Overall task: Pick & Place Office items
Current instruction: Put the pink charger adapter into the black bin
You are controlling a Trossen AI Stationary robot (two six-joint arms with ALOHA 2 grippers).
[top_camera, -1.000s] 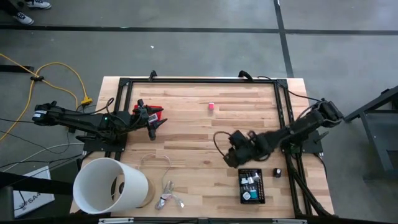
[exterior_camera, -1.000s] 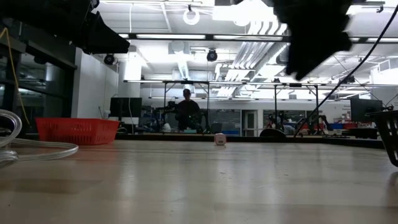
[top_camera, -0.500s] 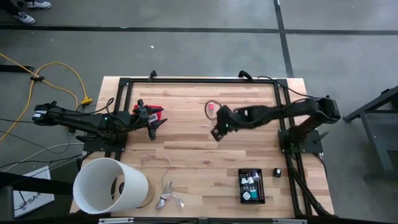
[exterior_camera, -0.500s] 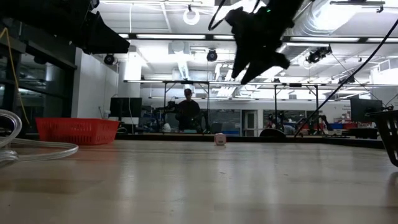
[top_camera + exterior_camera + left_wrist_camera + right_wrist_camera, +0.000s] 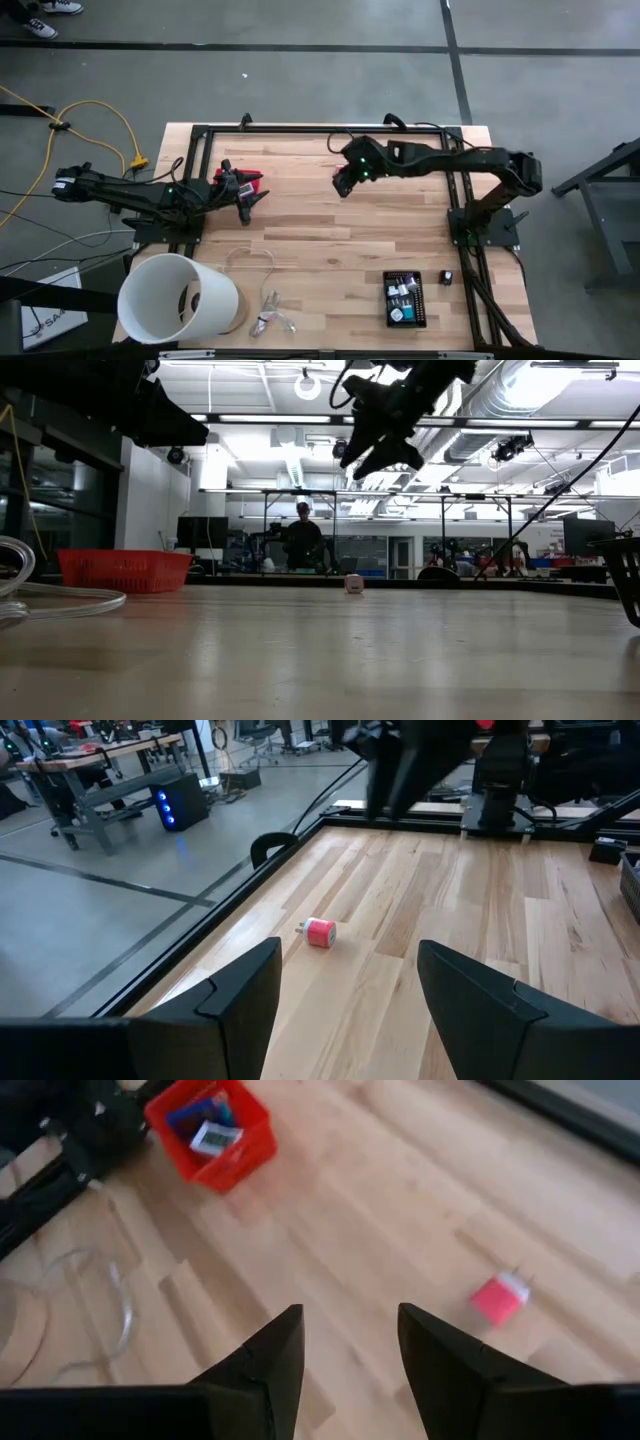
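A small pink block with silvery prongs (image 5: 498,1297) lies on the wooden table near its far edge, also showing in the left wrist view (image 5: 318,932) and the low view (image 5: 353,583). My right gripper (image 5: 350,1316) hangs open in the air above the table close to it, slanting down (image 5: 343,186), with nothing between its fingers. In the high view this arm hides the block. A red basket (image 5: 212,1130) at the far left holds blue and white pieces. My left gripper (image 5: 350,955) waits open beside that basket (image 5: 250,203).
A black tray (image 5: 405,298) with small pieces sits at the near right, a small black piece (image 5: 446,278) beside it. A big white tub (image 5: 180,298), a pale wire loop (image 5: 250,258) and a silvery clump (image 5: 270,320) lie at the near left. A black frame (image 5: 320,130) rims the table.
My right gripper has swung from beside the black tray at the near right toward the far edge and leftward, rising a little and tipping, until it hangs over the pink block. Its finger gap looks unchanged. The block has not moved.
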